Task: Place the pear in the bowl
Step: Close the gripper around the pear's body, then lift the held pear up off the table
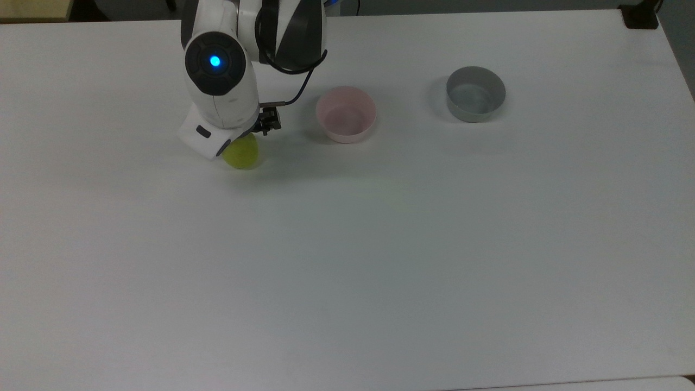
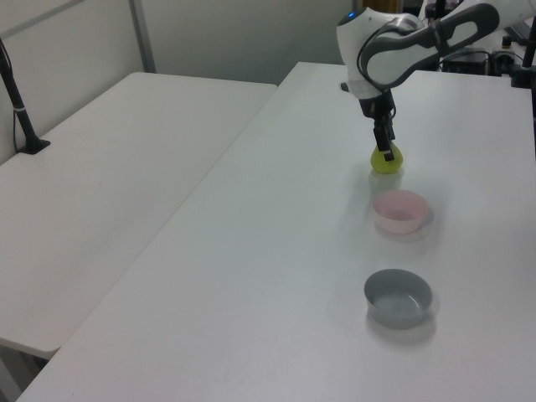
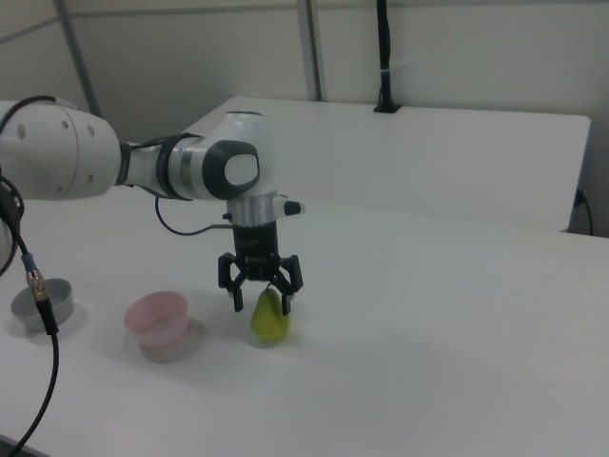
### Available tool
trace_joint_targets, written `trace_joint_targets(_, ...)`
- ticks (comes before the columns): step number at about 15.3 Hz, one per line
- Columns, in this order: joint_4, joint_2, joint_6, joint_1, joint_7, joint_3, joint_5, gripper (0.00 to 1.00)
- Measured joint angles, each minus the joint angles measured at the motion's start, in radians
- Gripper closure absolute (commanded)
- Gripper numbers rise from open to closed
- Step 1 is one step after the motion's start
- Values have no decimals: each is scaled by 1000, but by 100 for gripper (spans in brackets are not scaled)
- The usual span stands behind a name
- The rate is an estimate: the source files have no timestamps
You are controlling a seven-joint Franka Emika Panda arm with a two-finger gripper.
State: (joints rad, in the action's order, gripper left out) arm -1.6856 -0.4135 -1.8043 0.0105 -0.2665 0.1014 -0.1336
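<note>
The yellow-green pear point(image 1: 244, 156) stands upright on the white table, left of the pale pink bowl point(image 1: 347, 136) in the top view. In the right view my gripper point(image 3: 262, 305) is open and lowered over the pear point(image 3: 269, 322), one finger on each side of its upper part. I cannot tell whether the fingers touch it. The left view shows the gripper point(image 2: 386, 155) pointing down at a slant onto the pear point(image 2: 387, 164), with the pink bowl point(image 2: 400, 221) just in front. In the top view my white wrist hides the pear's top and stem. The pink bowl point(image 3: 162, 333) holds nothing.
A grey bowl point(image 1: 475, 114) stands further to the top view's right of the pink one, also seen as the grey bowl point(image 2: 398, 311) near the left view's bottom. A second white table point(image 2: 109, 167) adjoins on the left view's left. A black cable hangs from my arm.
</note>
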Motion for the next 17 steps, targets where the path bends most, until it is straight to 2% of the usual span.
trace_joint_targets(3,-1,-37,-26,0,-1,0,-16,5)
trace_joint_targets(6,2,-46,-32,0,-2,0,-20,33)
trace_joint_targets(10,6,-45,-32,-1,-5,1,-21,64)
trace_joint_targets(12,6,-45,-32,-1,-6,1,-21,75)
trace_joint_targets(17,21,-9,-25,-4,-9,1,-21,76)
